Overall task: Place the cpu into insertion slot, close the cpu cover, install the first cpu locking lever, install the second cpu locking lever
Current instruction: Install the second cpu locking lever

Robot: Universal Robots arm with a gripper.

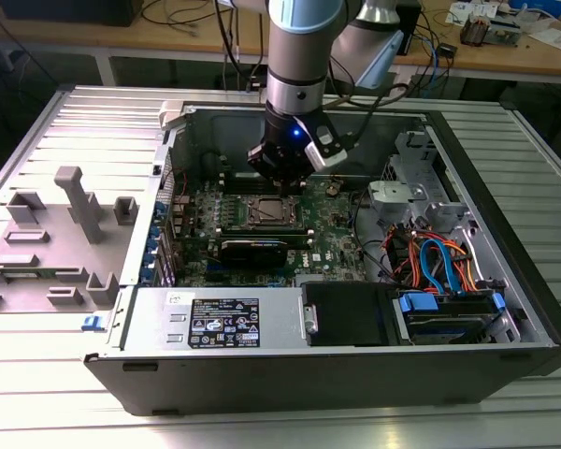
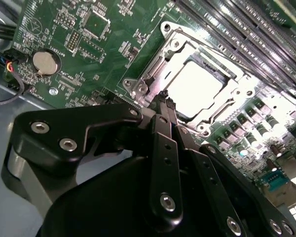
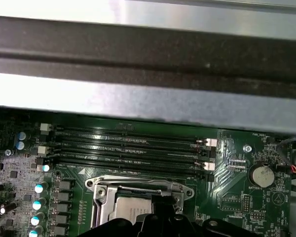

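Ribbed grey metal bench [image 1: 37, 393] carrying an open black computer case [image 1: 337, 379], cluttered desks behind. Well away from the claw, toward the exterior view's left, grey plastic fixture blocks [image 1: 70, 201].

Black two-finger gripper [image 2: 163, 96] drawn narrow, apparently gripping nothing, tips just beside the corner of the square metal-rimmed insertion slot [image 2: 138, 89] on the green motherboard [image 2: 64, 29], probably placed there to work the latch hardware.

Directly beyond the tips, small silver-grey square cpu [image 2: 195, 89], seated flat, top up, edges parallel to the long black memory slots [image 3: 128, 145]; square, so no long axis. Thin silver frame cpu cover [image 2: 214, 57] seemingly lying down around it.
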